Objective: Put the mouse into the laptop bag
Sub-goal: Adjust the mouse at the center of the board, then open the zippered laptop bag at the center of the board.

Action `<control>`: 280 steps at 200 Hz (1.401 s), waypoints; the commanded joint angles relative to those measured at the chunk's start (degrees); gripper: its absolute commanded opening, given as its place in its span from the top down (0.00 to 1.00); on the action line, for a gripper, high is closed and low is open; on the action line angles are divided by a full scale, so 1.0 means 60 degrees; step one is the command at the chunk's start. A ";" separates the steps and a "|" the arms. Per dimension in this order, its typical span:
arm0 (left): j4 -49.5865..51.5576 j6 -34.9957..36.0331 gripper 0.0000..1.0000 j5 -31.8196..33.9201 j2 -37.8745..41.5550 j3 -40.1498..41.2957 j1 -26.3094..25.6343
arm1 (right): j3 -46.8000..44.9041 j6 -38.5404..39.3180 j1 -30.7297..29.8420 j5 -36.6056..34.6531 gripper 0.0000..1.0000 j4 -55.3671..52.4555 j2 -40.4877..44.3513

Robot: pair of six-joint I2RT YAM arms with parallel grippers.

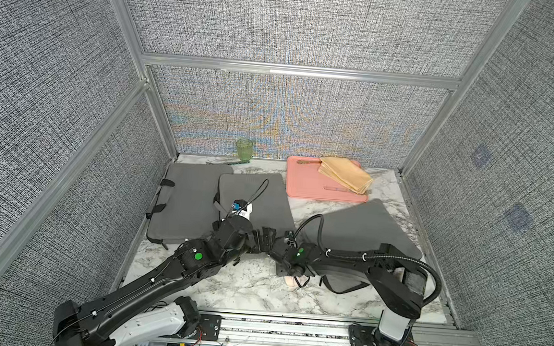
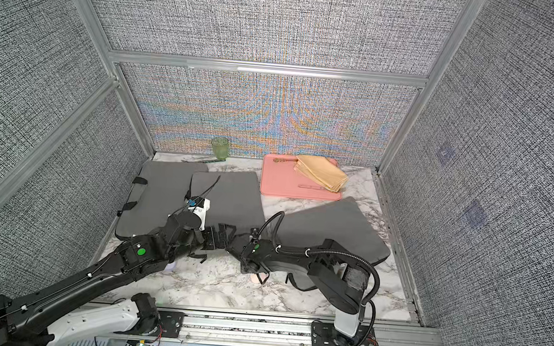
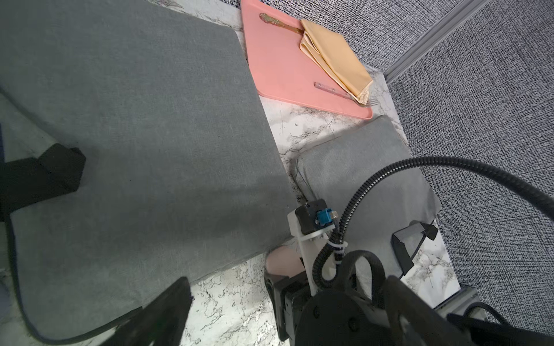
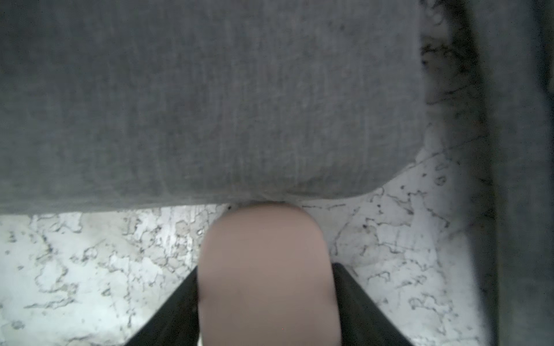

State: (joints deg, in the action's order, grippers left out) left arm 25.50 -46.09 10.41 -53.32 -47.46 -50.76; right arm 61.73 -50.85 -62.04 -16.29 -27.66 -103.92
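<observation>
The mouse (image 4: pixel 266 254) is in my right claw (image 4: pixel 265 268), which stands about half closed with a finger pressed to each flank, so I read it as gripped. Whether it rides on the table (image 4: pixel 90 269) or just above it I cannot tell. Its nose touches the near edge of the middle bag (image 1: pixel 257 196), by the corner next to the right bag (image 1: pixel 366 228). I judge this to be the pick-up step, and I see no open mouth along that edge, so the next move calls for the mouse to be lifted first. My left claw (image 1: pixel 264 239) hangs just beside, jaws wide, holding nothing that I can see. No bag shows anything inside. At the back, the tray (image 1: pixel 305 183) holds a napkin (image 1: pixel 344 177) and a fork (image 3: pixel 331 89). I cannot make out what, if anything, is in the cup (image 1: pixel 244 149).
</observation>
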 commanded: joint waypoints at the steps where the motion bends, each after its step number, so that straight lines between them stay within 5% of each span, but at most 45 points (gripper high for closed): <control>1: -0.0222 0.0108 0.00 -0.0037 0.0079 0.0064 0.0023 | -0.0362 -0.0106 0.0055 0.0403 0.48 -0.0341 0.0295; 54: -0.1060 0.0210 0.00 -0.0704 0.0014 0.0278 0.0008 | -0.1549 -0.0378 0.0198 -0.0256 0.55 -0.1054 0.2623; 99: -0.2090 0.0532 0.00 -0.1917 -0.1836 -0.0196 -0.0134 | -0.2714 -0.0366 0.1556 -0.1336 0.55 -0.2616 0.6145; 125: -0.2623 0.1269 0.00 -0.2348 -0.3460 -0.1030 -0.0638 | -0.3029 -0.0079 0.3320 -0.1693 0.55 -0.3633 0.8316; 155: -0.2598 0.2499 0.03 -0.3016 -0.5880 -0.2899 -0.1369 | -0.3032 0.0895 0.5795 -0.0672 0.52 -0.3849 1.0051; 212: -0.0940 0.4035 0.09 -0.4057 -1.0682 -0.7817 -0.2504 | -0.1943 0.2189 0.9993 0.0995 0.51 -0.4152 0.9670; 280: 0.0346 0.5260 0.11 -0.4038 -1.3315 -1.0820 -0.3316 | -0.2673 0.3488 1.4624 0.3087 0.51 -0.3813 0.9737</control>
State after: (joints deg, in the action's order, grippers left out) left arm 23.70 -18.39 -13.72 -129.97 -108.55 -69.80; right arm 47.22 -34.44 18.94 -3.99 -50.89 -46.44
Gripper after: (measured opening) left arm 0.907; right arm 0.549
